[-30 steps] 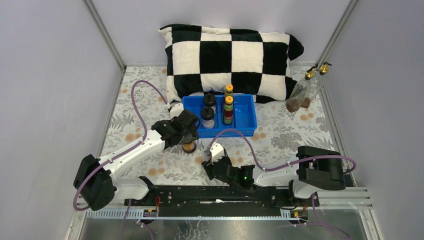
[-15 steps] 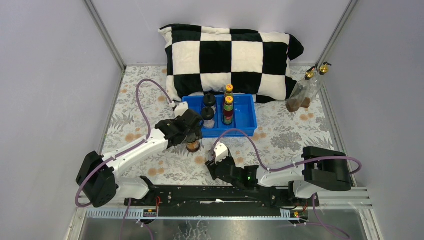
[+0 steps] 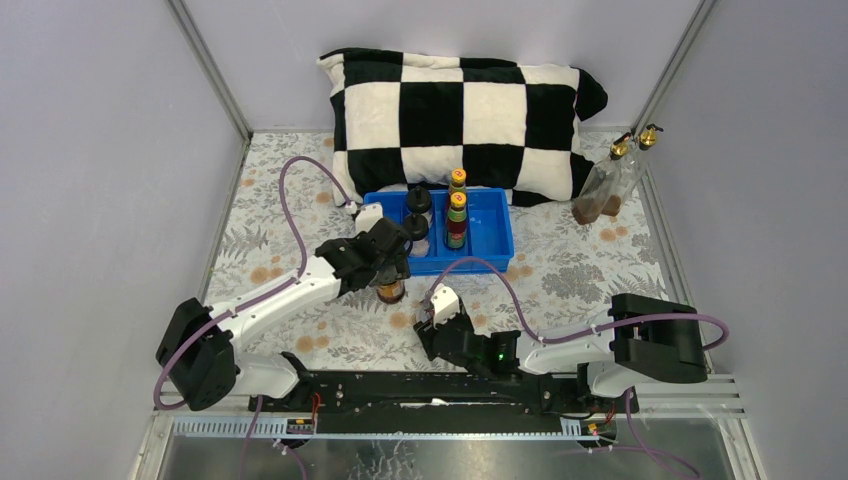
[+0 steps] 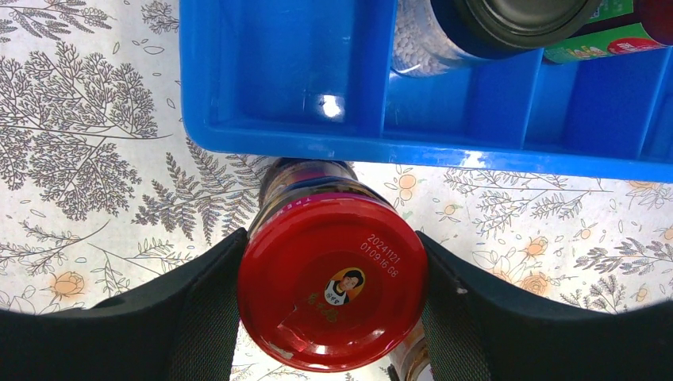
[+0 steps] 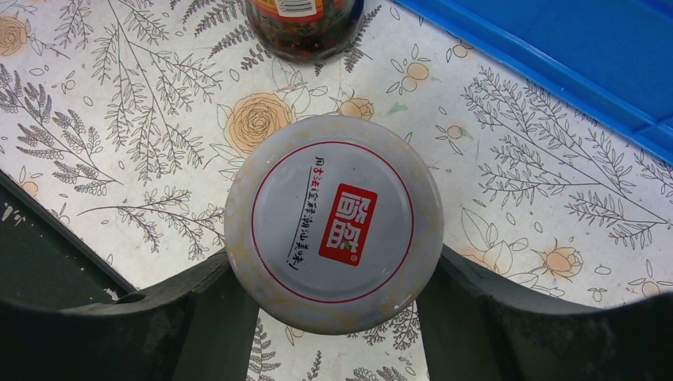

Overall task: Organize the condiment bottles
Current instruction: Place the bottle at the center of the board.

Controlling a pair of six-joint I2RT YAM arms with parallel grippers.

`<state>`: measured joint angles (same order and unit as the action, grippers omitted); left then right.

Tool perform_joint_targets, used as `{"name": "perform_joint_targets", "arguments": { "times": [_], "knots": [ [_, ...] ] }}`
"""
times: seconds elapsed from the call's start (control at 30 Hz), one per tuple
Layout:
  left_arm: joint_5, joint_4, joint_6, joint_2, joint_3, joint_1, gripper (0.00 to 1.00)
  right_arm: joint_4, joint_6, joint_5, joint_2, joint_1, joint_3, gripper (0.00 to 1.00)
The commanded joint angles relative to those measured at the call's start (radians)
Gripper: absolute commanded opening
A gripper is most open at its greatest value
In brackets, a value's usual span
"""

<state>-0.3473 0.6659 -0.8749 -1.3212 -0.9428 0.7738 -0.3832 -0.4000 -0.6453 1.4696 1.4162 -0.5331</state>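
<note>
Surface: floral cloth [image 3: 560, 270] is covering the table, with a checkered pillow [image 3: 460, 100] lying at the back.
Change: left gripper [image 3: 375, 258] is bringing the red-lidded jar [image 4: 332, 282] nearer than a second ago; the jar is now sitting just beside the blue tray [image 3: 492, 228], at its near wall.
Meaning: the move into the tray is probably coming next.
Left hold: fingers are clamping the red lid.
Right hold: right gripper [image 5: 333, 262] is clasping the white-lidded jar [image 5: 333, 222], short of the tray.
Count: two black-capped jars [image 3: 420, 203] and two yellow-capped bottles [image 3: 457, 215] are standing in the tray; two gold-spouted bottles [image 3: 610, 180] are waiting far right; eight in all.
</note>
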Motion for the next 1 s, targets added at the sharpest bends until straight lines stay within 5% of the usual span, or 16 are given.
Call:
{"name": "perform_joint_targets", "arguments": {
  "times": [0.0,0.97],
  "knots": [
    [0.041,-0.018,-0.007,-0.007,0.000,0.013,0.70,0.007,0.000,-0.048,-0.011,-0.007,-0.001,0.64],
    [0.002,0.050,0.003,0.079,-0.022,0.028,0.65,-0.002,-0.008,-0.032,0.012,-0.006,-0.004,0.63]
  ]
}}
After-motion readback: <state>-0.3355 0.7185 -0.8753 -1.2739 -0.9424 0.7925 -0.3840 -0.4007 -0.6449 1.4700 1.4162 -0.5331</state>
